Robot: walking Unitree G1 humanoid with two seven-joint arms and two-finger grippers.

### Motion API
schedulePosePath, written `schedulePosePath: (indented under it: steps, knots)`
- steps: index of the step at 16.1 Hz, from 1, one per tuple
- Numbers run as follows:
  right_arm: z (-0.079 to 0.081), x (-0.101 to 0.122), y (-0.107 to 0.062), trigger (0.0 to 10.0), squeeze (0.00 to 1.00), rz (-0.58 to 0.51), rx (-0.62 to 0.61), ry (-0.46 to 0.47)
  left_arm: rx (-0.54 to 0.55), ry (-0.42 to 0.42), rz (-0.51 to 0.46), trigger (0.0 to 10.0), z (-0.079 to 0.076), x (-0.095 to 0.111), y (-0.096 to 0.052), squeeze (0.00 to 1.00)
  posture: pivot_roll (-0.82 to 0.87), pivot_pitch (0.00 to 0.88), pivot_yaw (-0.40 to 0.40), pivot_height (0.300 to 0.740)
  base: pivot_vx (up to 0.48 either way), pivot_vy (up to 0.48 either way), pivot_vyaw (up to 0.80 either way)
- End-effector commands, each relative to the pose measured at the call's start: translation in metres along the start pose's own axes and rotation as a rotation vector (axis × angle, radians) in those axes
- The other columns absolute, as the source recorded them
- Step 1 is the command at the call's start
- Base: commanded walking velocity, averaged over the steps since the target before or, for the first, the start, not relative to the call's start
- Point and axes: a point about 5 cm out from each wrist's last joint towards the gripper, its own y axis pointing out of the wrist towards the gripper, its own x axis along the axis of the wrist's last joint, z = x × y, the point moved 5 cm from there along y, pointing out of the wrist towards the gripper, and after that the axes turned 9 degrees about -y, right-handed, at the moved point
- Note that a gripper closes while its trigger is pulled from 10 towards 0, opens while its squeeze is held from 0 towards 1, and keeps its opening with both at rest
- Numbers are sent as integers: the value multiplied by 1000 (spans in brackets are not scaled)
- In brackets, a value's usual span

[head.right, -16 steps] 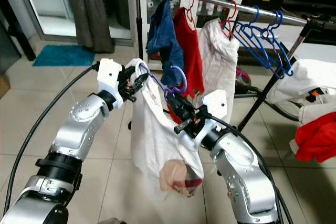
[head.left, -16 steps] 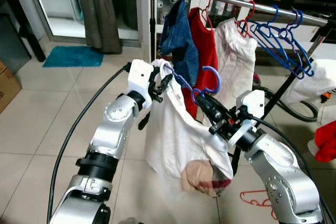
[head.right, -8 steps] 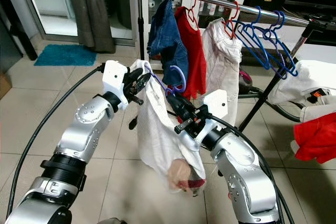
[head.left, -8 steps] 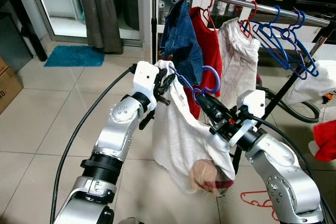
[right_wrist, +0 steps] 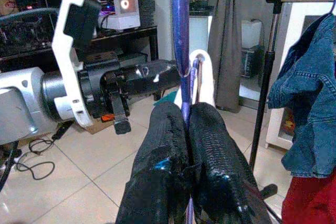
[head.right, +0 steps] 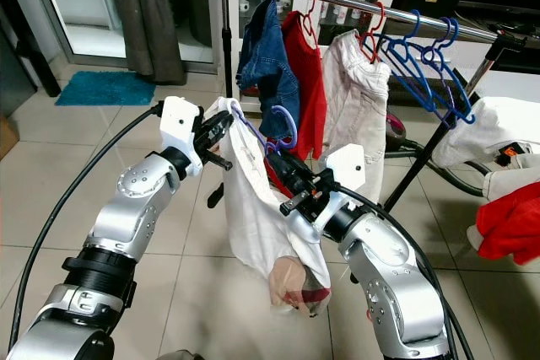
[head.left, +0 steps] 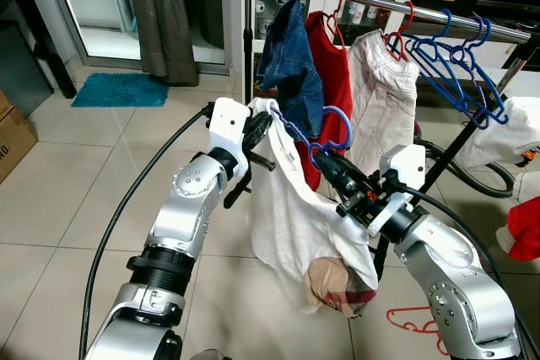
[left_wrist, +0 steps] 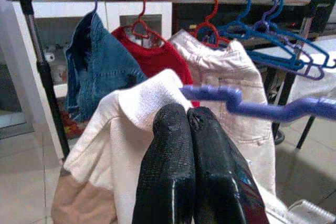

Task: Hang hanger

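Observation:
A purple hanger (head.left: 336, 131) carries a white garment (head.left: 291, 208) with a tan and plaid part at its lower end, held in the air in front of the clothes rail (head.left: 380, 2). My left gripper (head.left: 260, 124) is shut on the garment's shoulder at the hanger's left end, with its fingers (left_wrist: 168, 145) pressed together against the white cloth (left_wrist: 142, 106). My right gripper (head.left: 327, 162) is shut on the hanger's stem just below the hook, and the purple stem (right_wrist: 180, 30) rises from between its fingers (right_wrist: 210, 140). The hook sits below the rail, level with the hanging denim.
On the rail hang a denim garment (head.left: 289, 65), a red top (head.left: 335, 73), pale trousers (head.left: 384, 99) and several bare blue hangers (head.left: 456, 65). A red hanger (head.left: 413, 319) lies on the floor tiles. A teal mat (head.left: 118, 88) and a cardboard box (head.left: 10, 137) are at the left.
The left gripper has drawn back slightly to the left with the garment's shoulder, and the cloth has swung a little. The right gripper and the hook stay about where they were.

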Motion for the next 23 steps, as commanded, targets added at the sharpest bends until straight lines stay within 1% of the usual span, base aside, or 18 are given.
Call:
schedulePosePath:
  steps: [1,5,8,9,10,11,12,14,15,16,17,18,19,20,21,22,23]
  knots:
    - [-3,4,2,10000,0,-11,1,-10,-45,4,-35,0,-8,9,0,0,18,0,-23,740,0,0,0]
    - [-7,-2,0,10000,0,19,-25,-8,-125,42,-31,0,-25,11,-8,0,17,0,-19,740,0,0,0]
    - [-7,-4,0,10000,0,32,-23,-10,-141,57,-28,0,-27,13,-11,0,19,0,-22,740,0,0,0]
    - [-7,-5,1,10000,0,38,-19,-13,-130,68,-13,0,-24,11,-13,0,20,0,-23,740,0,0,0]
    - [-7,-5,1,10000,0,40,-17,-15,-77,103,11,1647,-16,8,-13,0,20,0,-23,740,0,0,0]
    - [-7,-5,1,10000,0,41,-17,-15,-73,88,29,10000,-14,5,-13,0,19,0,-22,740,0,0,0]
    - [-7,-6,1,10000,0,42,-17,-16,-62,86,57,10000,-8,1,-16,1000,18,0,-21,740,0,0,0]
    - [-8,-6,0,10000,0,46,-19,-17,-22,90,59,10000,6,7,-20,1000,17,0,-21,740,0,0,0]
    - [-8,-8,-1,10000,0,59,-17,-18,-60,71,42,10000,7,15,-24,1000,18,0,-24,740,0,0,0]
    - [-8,-9,-1,10000,0,62,-15,-18,-85,62,35,10000,5,19,-25,1000,18,0,-24,740,0,0,0]
    - [-8,-13,-2,10000,0,89,-13,-22,-163,22,16,10000,-1,29,-31,0,23,0,-30,740,0,0,0]
    - [-8,-16,-2,10000,0,102,-14,-22,-192,12,12,10000,-4,33,-34,0,23,0,-30,740,0,0,0]
    - [-13,-25,-3,10000,0,154,-49,-22,-250,-26,26,10000,-11,35,-45,0,27,0,-30,740,0,0,0]
    - [-19,-32,-4,10000,0,195,-95,-28,-251,-33,40,10000,-13,34,-53,0,27,0,-23,740,0,0,0]
    - [-31,-39,-7,10000,0,238,-186,-36,-148,-27,85,10000,-3,23,-60,0,30,0,-17,740,0,0,0]
    - [-42,-49,-13,10000,0,284,-280,-9,-43,1,124,10000,8,11,-71,0,33,0,-15,740,0,0,0]
    - [-46,-54,-18,10000,0,315,-321,-8,24,13,156,10000,15,-1,-80,0,37,0,-16,740,0,0,0]
